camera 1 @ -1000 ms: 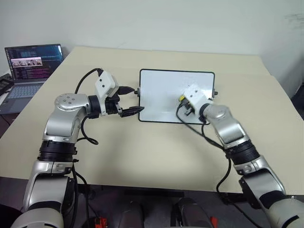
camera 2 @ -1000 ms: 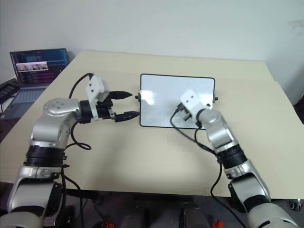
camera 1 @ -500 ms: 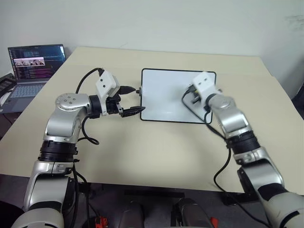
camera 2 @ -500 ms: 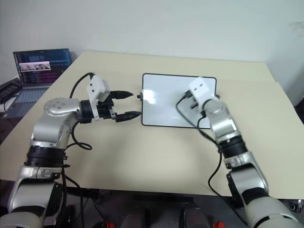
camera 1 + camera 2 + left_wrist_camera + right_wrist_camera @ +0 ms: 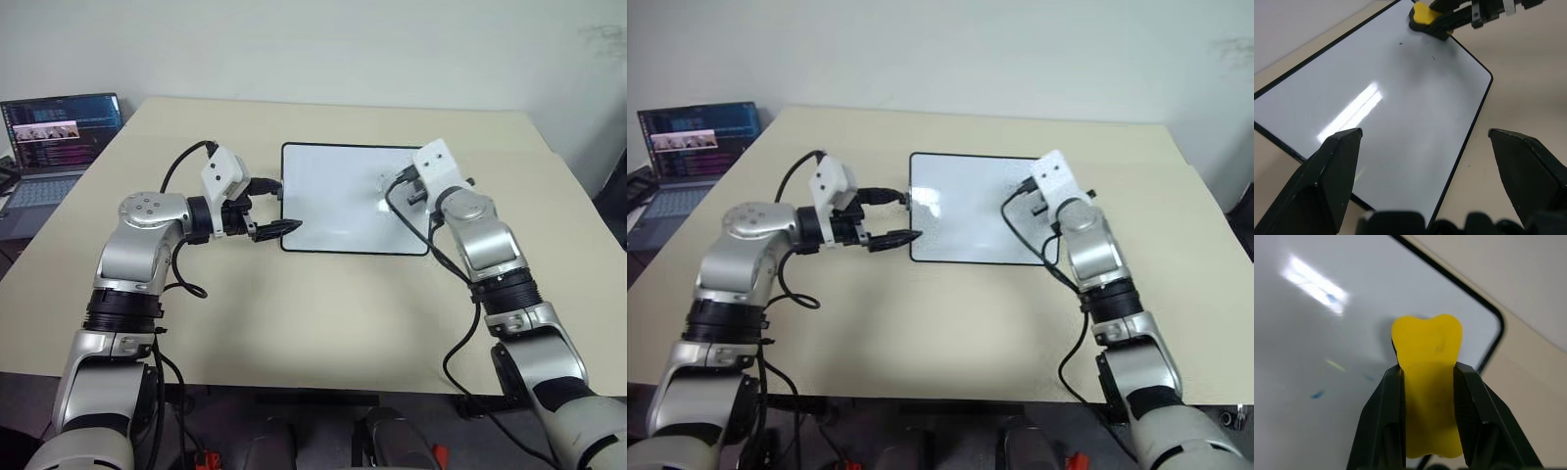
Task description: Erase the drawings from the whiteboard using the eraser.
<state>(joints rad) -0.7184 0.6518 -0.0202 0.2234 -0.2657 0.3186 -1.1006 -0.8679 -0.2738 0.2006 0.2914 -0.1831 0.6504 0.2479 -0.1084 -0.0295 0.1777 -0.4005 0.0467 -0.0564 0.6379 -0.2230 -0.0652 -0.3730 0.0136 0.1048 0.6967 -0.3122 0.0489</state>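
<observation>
Yellow eraser (image 5: 1426,382) clamped in right hand (image 5: 1426,396) (underside hidden); left hand (image 5: 1422,147) open beside whiteboard (image 5: 333,201).

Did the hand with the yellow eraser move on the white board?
Yes. The right gripper, shut on the eraser, went from the whiteboard's near right part up to its far right corner.

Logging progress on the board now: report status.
Right end effector shut on yellow block eraser, at glossy white black-framed whiteboard far corner. Left end effector open at left edge. Faint blue marks remain. Nothing obstructing.
</observation>
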